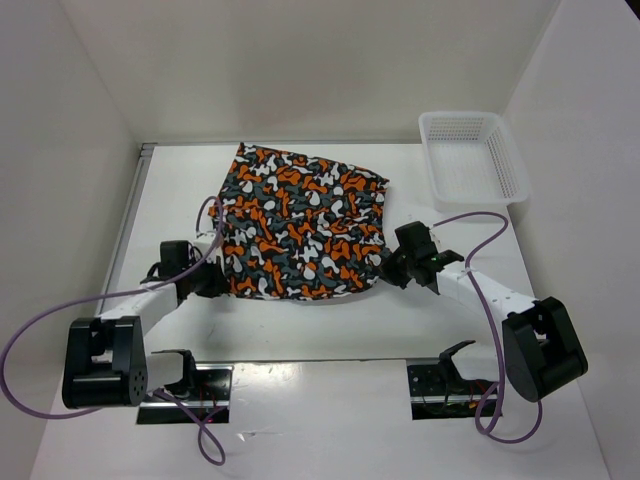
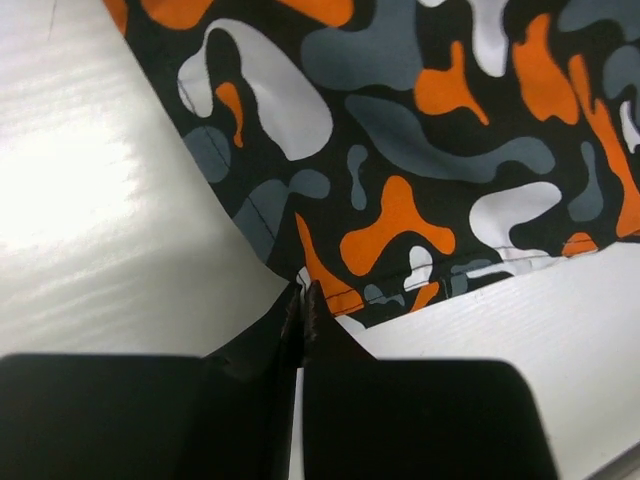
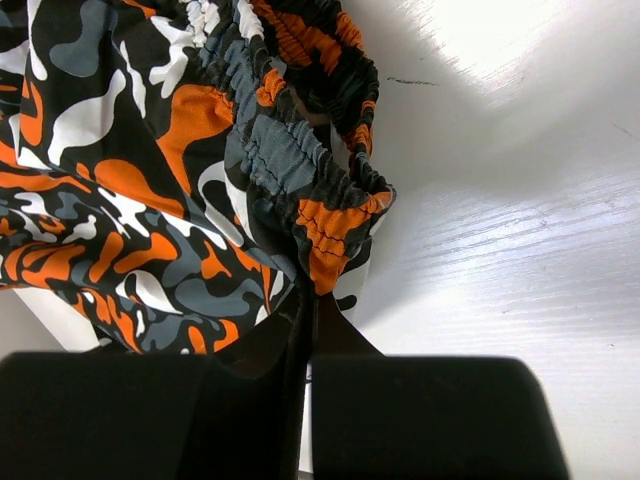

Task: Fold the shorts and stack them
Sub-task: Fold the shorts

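Observation:
The shorts [image 1: 300, 220], printed in orange, grey, black and white blotches, lie spread flat on the white table. My left gripper [image 1: 218, 280] sits at their near left corner. In the left wrist view its jaws [image 2: 303, 292] are shut, pinching the very tip of the hem corner of the shorts [image 2: 400, 150]. My right gripper [image 1: 388, 268] is at the near right corner. In the right wrist view it [image 3: 310, 295] is shut on the gathered elastic waistband of the shorts [image 3: 150, 200], which bunches up just above the fingertips.
A white mesh basket [image 1: 470, 155] stands at the back right, apart from the shorts. White walls close off the table at the back and on both sides. Purple cables [image 1: 40, 330] loop off each arm, and two dark brackets [image 1: 185, 385] sit at the near edge.

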Tool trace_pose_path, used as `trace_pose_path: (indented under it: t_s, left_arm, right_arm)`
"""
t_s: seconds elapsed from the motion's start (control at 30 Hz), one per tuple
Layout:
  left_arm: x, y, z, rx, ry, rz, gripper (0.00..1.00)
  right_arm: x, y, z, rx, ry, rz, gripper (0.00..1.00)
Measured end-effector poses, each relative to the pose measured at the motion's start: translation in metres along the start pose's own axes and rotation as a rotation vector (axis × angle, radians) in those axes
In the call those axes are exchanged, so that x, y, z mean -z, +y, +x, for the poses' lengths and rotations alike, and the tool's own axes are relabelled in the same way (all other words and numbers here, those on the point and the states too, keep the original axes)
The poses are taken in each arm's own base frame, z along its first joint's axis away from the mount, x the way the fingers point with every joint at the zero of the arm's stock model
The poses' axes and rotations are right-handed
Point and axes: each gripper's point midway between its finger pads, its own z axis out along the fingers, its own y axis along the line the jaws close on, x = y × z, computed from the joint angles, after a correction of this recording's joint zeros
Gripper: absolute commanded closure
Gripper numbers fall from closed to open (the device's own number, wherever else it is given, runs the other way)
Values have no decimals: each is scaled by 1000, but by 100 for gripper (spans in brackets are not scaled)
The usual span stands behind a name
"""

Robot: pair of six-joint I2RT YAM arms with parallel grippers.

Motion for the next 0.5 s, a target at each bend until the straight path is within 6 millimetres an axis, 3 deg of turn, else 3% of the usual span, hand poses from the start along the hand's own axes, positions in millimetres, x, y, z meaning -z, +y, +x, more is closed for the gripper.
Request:
trace_pose_path:
  t_s: [0.1,0.2,0.37,0.5]
  left_arm:
    - [8,4,2,28,69,-44,100]
    - [16,6,-9,37,94,-73,100]
    - [34,6,-63,14,34,-99,100]
    - [51,4,-114,-14,-48,-109,100]
  right_arm:
    - [0,0,0,3,0,0,100]
    - [0,0,0,10,-1,0,100]
    - [2,2,-2,47,-5,-1,100]
    - [19,30,-16,106,-43,-75,100]
